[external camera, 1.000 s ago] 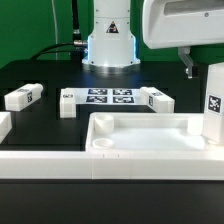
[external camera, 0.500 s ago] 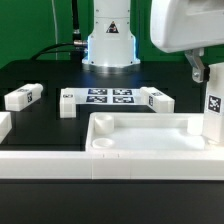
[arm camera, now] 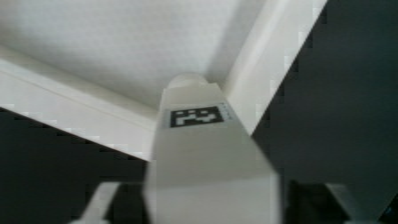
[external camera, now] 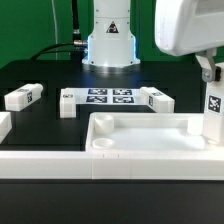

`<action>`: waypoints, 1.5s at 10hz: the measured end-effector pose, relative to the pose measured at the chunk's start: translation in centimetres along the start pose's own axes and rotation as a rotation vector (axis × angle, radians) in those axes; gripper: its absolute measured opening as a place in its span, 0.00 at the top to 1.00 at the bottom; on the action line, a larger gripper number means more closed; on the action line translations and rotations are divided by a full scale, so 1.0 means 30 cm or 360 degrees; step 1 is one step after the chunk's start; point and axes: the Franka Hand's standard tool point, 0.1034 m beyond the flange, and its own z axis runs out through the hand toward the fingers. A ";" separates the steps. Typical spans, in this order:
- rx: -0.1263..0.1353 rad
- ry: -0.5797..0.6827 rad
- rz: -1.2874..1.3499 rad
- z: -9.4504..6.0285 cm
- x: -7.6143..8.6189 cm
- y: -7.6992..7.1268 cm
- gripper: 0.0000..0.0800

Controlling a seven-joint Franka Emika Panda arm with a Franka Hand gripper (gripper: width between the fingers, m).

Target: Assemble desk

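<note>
The black bench (external camera: 40, 75) carries everything. Nearest the camera lies the desk top (external camera: 150, 143), a white tray with its hollow side up. A round socket (external camera: 103, 143) shows in its corner on the exterior view's left. Behind the tray the marker board (external camera: 110, 97) lies flat, with three loose legs by it. One lies well off to the exterior view's left (external camera: 21, 97), one just beside the board on that side (external camera: 68, 101), and one just beside it on the other (external camera: 158, 99). The fourth leg (external camera: 213, 108) stands upright at the tray's end on the exterior view's right, its tag toward the camera. The gripper (external camera: 207, 68) is at the leg's upper end. The wrist view shows the leg between the jaws, but I cannot tell whether they press on it or only flank it.

The step in hand looks like seating this leg in its corner socket. To do it well, the jaws should meet two opposite flat faces evenly, so the leg stays plumb and does not cock. Any push or twist should run along the leg's own axis, since the tray is only braced against a white rail and a sideways shove could slide it. The foot should sit fully home before the grip is let go.
</note>
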 end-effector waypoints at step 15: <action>0.0090 0.0093 0.1876 0.002 0.004 0.022 0.63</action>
